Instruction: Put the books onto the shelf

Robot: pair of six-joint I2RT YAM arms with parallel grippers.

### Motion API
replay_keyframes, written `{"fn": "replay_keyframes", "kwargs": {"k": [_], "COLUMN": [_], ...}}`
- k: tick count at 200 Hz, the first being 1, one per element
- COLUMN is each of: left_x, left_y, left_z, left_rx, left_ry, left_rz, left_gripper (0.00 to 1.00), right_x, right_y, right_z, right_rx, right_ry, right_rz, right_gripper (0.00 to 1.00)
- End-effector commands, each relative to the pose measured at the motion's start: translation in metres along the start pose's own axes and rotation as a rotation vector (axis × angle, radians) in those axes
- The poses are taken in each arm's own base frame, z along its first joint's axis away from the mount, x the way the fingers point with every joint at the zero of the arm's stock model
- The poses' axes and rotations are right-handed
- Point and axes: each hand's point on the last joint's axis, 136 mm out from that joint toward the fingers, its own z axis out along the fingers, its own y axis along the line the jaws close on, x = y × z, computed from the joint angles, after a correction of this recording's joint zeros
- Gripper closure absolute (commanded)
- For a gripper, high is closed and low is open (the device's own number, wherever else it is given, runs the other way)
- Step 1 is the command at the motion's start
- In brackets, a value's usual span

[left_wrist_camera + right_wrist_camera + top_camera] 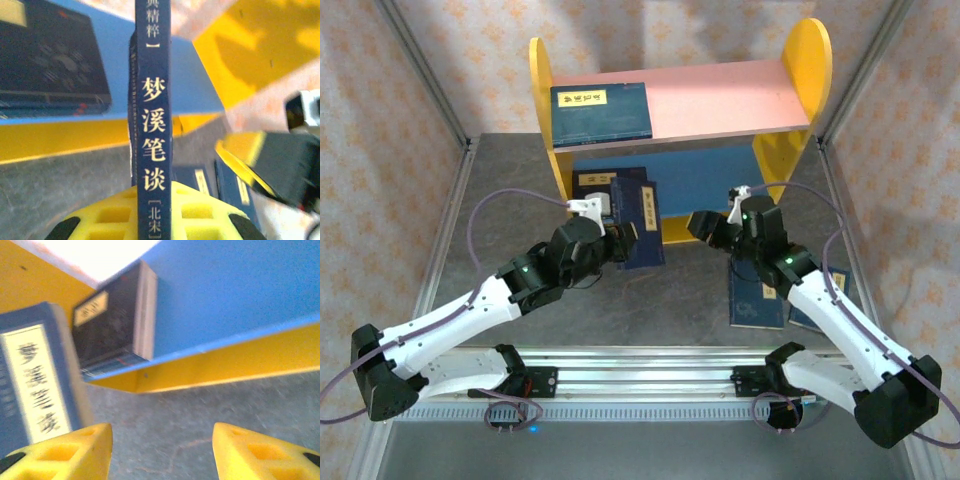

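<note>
The shelf stands at the back. One book lies flat on its pink upper board, and another book lies on the blue lower board. My left gripper is shut on a third book, held on edge just in front of the lower board. In the left wrist view its spine stands between my yellow fingers. My right gripper hangs open and empty to the right of that book, its fingertips apart over bare table. Two more books lie by my right arm.
The grey table ends in metal frame rails at both sides and a rail along the near edge. The yellow side panels bound the shelf boards. The right half of both boards is bare.
</note>
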Motion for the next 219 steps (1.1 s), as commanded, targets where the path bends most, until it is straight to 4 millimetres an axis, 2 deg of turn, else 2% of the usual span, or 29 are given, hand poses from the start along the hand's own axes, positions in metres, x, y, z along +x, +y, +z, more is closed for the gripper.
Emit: {"fn": "replay_keyframes", "kwargs": {"k": [1, 51, 95, 130, 167, 172, 219], "left_x": [-0.043, -0.075, -0.093, -0.101, -0.104, -0.104, -0.103], "left_y": [0.009, -0.017, -0.018, -0.020, -0.023, -0.024, -0.027], "left_z": [0.002, 0.014, 0.015, 0.015, 0.020, 0.020, 0.027], "left_rx": [-0.024, 0.034, 0.038, 0.062, 0.080, 0.087, 0.132], "left_ry": [-0.271, -0.414, -0.522, -0.576, -0.596, -0.600, -0.622], "left_rz": [-0.180, -0.202, -0.242, -0.272, -0.285, -0.285, -0.302], "left_gripper": [1.00, 1.00, 1.00, 1.00, 1.00, 1.00, 1.00], "right_x": [-0.026, -0.024, -0.028, -0.031, -0.030, -0.026, -0.022], "right_y": [0.028, 0.040, 0.048, 0.057, 0.074, 0.071, 0.082], "right_z": [-0.005, 0.013, 0.019, 0.024, 0.032, 0.040, 0.052], "right_rx": [-0.088, -0.189, -0.245, -0.284, -0.341, -0.329, -0.358], "right_ry": [-0.071, -0.044, -0.048, -0.043, -0.022, -0.007, 0.015], "right_rz": [0.005, 0.091, 0.133, 0.155, 0.173, 0.181, 0.215], "right_gripper": [0.45, 0.38, 0.21, 0.11, 0.08, 0.08, 0.07]}}
